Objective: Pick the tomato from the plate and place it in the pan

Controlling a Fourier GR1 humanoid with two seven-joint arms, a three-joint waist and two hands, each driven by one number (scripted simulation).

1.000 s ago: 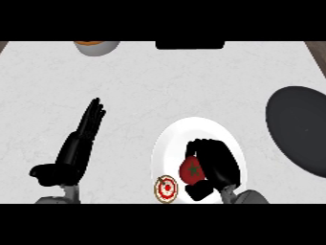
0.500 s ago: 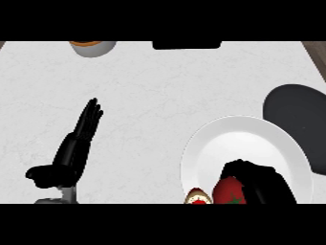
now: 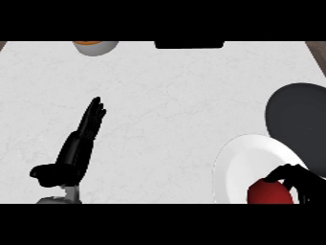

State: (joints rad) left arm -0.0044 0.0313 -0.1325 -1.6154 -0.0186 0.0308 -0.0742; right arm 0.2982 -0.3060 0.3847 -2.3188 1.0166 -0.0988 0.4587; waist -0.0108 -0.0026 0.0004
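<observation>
Tomato (image 3: 269, 192) shifted right, inside right hand (image 3: 308, 184).

tomato (image 3: 270, 193): lower part running off the view's bottom | right hand (image 3: 308, 184): palm and wrist lying out of view | pan (image 3: 308, 125): right side getting cut by the edge | grey bowl (image 3: 95, 46) and black object (image 3: 189, 44) at the top: only lower parts showing, contents too small to tell

No readable text, label or number anywhere.
</observation>
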